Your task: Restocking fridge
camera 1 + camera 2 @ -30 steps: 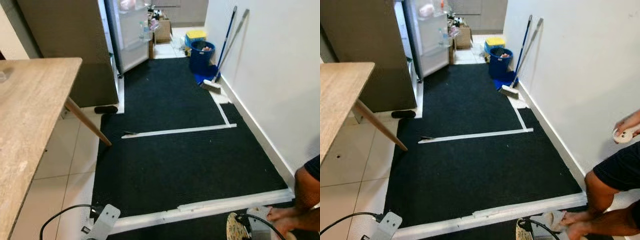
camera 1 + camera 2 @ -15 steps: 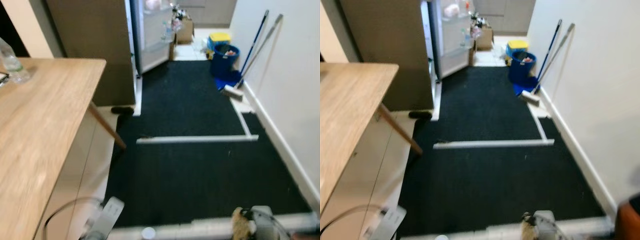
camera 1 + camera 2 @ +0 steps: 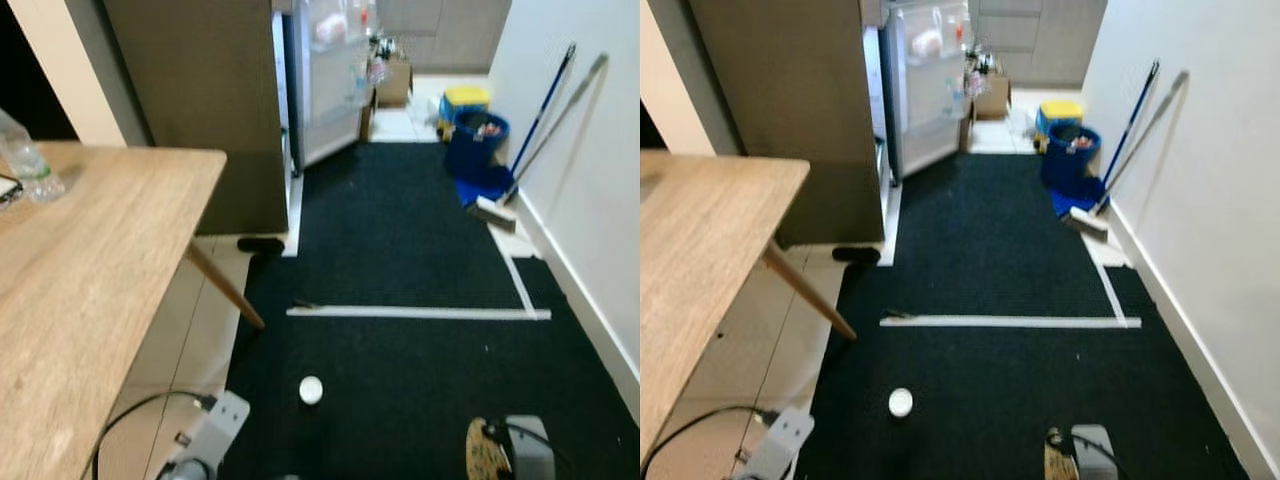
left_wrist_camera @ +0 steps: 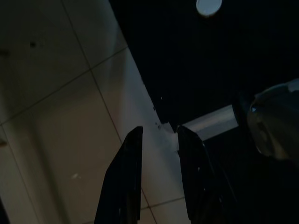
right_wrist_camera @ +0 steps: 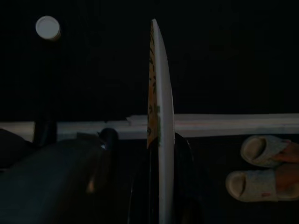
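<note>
The fridge [image 3: 335, 75] stands open at the far end of the black carpet, its door shelves holding several items. My right gripper [image 5: 161, 154] is shut on a thin flat plate [image 5: 159, 93] with a yellow pattern, seen edge-on; the plate [image 3: 484, 452] also shows low in the left eye view. My left gripper [image 4: 158, 135] hangs over the white tiles at the carpet's edge, open by a narrow gap and holding nothing. A small white round lid-like thing [image 3: 311, 390] lies on the carpet in front of me. A clear water bottle [image 3: 22, 155] stands on the wooden table [image 3: 100, 270] at left.
White tape lines [image 3: 420, 313] cross the carpet. A blue bucket [image 3: 476, 140], a mop and a broom [image 3: 545, 125] stand by the right wall. A black object [image 3: 260, 244] lies near the table leg. A person's slippered feet [image 5: 261, 163] are behind the tape.
The camera has swung left and shifted, so the table fills more of the left. The white round thing now lies farther up the carpet. The person's legs have left the eye views.
</note>
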Robot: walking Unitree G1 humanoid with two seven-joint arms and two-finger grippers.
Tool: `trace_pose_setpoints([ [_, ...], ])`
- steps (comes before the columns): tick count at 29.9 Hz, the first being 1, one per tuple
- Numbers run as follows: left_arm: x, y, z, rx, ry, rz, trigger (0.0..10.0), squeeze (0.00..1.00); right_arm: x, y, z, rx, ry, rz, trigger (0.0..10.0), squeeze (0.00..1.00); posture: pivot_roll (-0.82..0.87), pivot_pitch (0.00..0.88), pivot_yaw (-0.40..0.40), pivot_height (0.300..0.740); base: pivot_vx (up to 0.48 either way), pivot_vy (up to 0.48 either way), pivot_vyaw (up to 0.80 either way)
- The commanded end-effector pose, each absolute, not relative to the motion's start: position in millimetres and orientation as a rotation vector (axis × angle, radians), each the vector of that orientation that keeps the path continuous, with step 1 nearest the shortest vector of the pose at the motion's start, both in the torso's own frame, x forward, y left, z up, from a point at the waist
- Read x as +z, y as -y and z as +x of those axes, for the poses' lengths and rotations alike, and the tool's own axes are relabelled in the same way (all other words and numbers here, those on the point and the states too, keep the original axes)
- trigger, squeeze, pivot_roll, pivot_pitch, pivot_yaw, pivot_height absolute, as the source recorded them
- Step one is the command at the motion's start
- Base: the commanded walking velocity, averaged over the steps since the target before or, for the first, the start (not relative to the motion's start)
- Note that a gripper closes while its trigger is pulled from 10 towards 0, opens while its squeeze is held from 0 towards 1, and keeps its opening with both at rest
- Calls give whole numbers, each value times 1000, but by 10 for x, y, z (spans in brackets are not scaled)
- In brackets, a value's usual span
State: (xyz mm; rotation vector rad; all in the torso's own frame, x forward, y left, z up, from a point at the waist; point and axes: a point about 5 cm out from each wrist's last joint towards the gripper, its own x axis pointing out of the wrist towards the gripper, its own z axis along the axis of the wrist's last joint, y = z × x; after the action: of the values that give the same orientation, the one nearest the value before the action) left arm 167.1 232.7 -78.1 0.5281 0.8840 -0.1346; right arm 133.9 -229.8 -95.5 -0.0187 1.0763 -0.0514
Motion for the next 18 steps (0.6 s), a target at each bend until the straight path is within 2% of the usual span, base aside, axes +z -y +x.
trace_pose_setpoints([
  [1,-773,-2293,1705,-144,-874,526,10000,275,-951,2339,1321,-65,-1076,-27,10000,0,49,24,-46,740,360,0,0],
  [18,-764,-2276,1727,-148,-866,529,10000,282,-951,2340,1323,-68,-1076,-26,10000,0,42,17,-45,740,358,0,0],
])
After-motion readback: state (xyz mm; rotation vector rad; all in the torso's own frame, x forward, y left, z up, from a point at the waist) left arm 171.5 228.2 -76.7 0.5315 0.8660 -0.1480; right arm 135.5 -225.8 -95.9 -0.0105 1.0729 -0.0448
